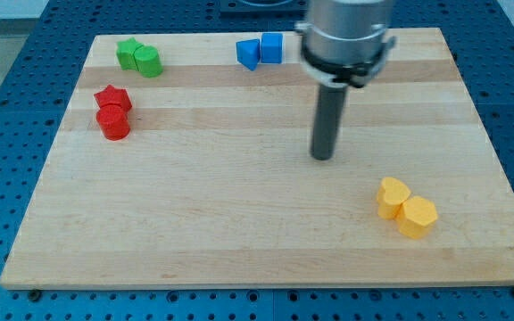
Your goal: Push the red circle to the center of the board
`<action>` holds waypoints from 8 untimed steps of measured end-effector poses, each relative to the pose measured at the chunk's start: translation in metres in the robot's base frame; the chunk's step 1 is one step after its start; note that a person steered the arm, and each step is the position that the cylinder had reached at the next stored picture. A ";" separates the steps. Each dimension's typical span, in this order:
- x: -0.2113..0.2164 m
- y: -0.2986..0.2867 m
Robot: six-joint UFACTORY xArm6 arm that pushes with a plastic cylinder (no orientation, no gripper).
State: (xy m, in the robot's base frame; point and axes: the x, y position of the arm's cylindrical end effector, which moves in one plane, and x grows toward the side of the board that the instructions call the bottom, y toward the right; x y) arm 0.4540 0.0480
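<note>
While my tip (322,157) rests mid-surface (239,223), touching no block and holding nothing, the red circle (113,123) sits far toward the view's left, touching the red star (112,97) just above it.

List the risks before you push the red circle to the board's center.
1. The red circle touches the red star just above it; a sloppy approach may drag both.
2. My tip stands far to the view's right of the circle, so it must loop round to the circle's left side, near the board edge.
</note>
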 end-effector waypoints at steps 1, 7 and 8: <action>0.005 -0.058; -0.029 -0.341; -0.051 -0.344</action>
State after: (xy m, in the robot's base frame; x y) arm 0.4025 -0.2962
